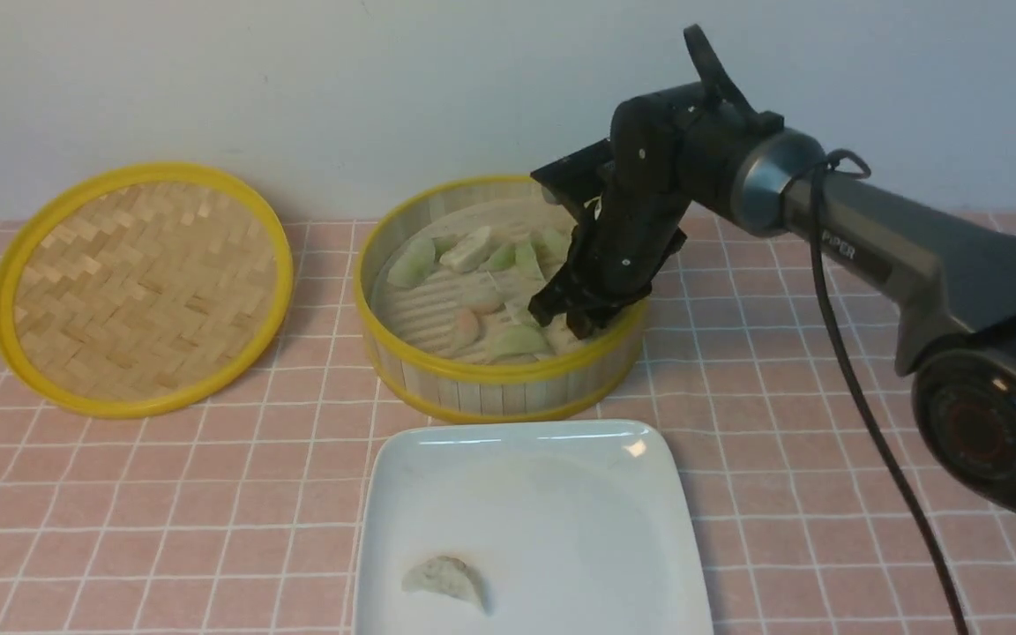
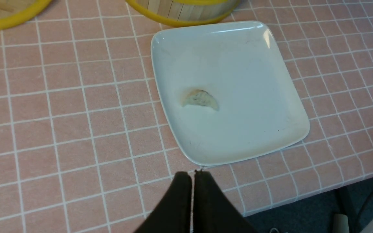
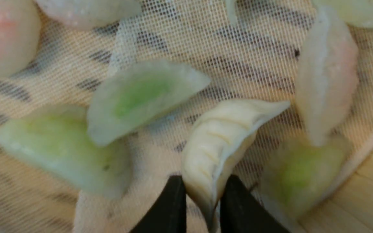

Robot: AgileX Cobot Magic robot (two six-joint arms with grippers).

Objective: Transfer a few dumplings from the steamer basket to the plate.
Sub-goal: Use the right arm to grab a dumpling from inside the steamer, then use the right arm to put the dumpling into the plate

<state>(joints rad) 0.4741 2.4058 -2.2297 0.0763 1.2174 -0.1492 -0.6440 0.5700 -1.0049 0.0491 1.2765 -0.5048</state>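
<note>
The steamer basket (image 1: 508,375) stands at the table's middle back with several pale green, off-white and pinkish dumplings (image 1: 411,262) on its floor. My right gripper (image 1: 565,319) reaches down into the basket's right side. In the right wrist view it (image 3: 202,194) is shut on an off-white pleated dumpling (image 3: 225,136), with green dumplings (image 3: 134,97) beside it. The plate (image 1: 561,494) lies in front of the basket with one off-white dumpling (image 1: 444,578) on it, also seen in the left wrist view (image 2: 200,98). My left gripper (image 2: 192,176) is shut and empty, high above the table.
The flat woven basket lid (image 1: 142,282) with a yellow rim leans at the back left. A white mesh cloth (image 3: 206,42) lines the basket floor. The table's near edge (image 2: 303,197) shows in the left wrist view.
</note>
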